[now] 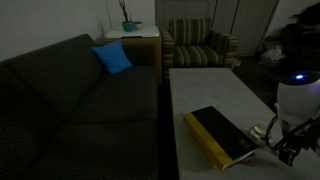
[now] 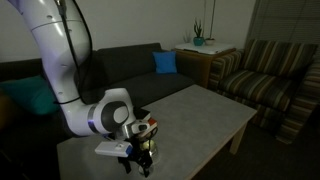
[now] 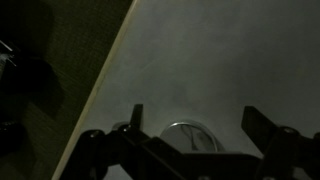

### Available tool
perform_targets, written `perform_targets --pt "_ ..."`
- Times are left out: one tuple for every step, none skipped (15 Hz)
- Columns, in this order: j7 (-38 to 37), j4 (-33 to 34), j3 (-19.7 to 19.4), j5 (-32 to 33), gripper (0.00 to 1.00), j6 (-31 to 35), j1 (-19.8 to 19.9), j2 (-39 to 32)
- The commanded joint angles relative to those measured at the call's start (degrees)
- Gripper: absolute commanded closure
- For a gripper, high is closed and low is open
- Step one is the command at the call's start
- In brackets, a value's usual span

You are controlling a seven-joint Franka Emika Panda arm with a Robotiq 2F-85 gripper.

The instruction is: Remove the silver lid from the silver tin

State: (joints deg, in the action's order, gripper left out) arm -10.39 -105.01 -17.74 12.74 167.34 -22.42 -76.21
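Silver shows at 6 o'clock in the wrist view: the lid (image 3: 190, 135), lying flat and apparently still on the tin, whose wall I cannot see from above. My tool (image 3: 193, 112) hangs low over the desk (image 3: 220, 50) with its fingers spread wide, gripping nothing, one either side of the lid. In an exterior view the book (image 1: 218, 135) lies near, at about 9 o'clock from my tool. My worry is depth. If I close too low I would likely clamp the tin too and lift both together. If I close too high, the shiny rim could slip free. An off-centre squeeze might shove the tin toward the desk edge at 9 o'clock.
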Motion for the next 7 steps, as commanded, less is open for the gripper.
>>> perform_targets --pt "-4.46 -7.36 -3.30 -1.47 0.00 1.61 -6.53 3.44" --pt "-5.72 -8.39 -3.96 -1.69 0.00 1.46 -8.08 3.78" --pt "-6.49 -9.18 -4.46 -1.87 0.00 1.19 -9.21 4.13" --pt "-6.97 -9.62 -4.96 -2.09 0.00 0.70 -10.08 4.46" --pt "-7.53 -10.02 -5.39 -2.32 0.00 0.28 -11.01 4.65" --pt "-7.89 -10.51 -5.79 -2.60 0.00 0.01 -11.81 4.93" --pt "-7.76 -10.64 -5.67 -3.01 0.00 -0.39 -11.84 5.14"
